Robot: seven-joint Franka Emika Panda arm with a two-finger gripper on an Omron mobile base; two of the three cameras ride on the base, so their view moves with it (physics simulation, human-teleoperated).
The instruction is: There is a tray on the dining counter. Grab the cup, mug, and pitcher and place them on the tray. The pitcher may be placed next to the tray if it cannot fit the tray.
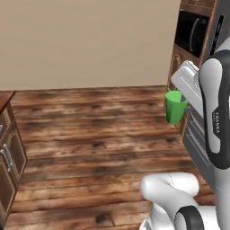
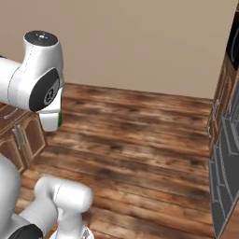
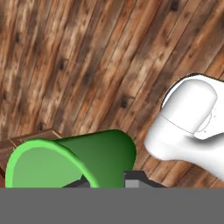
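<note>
My gripper (image 1: 180, 96) is shut on the cup (image 1: 174, 107), a bright green tapered tumbler with no handle, and holds it by the side high above the wooden floor. From the left base view the cup hangs upright under the white hand. The hand view looks past the cup (image 3: 74, 158), its wide rim at the left and narrow base at the right, with my gripper (image 3: 107, 182) clamped on its wall. Beside the white hand in the right base view, a green sliver of the cup (image 2: 60, 119) peeks out. The tray, mug, pitcher and dining counter are out of view.
Dark plank floor (image 1: 99, 134) spreads ahead to a beige wall (image 1: 90, 40). Brown cabinets with a black built-in oven (image 1: 193, 31) stand at the right, close to the cup. A low cabinet (image 1: 8, 152) is at the left edge. The same low cabinet (image 2: 25, 137) shows behind my arm in the right base view.
</note>
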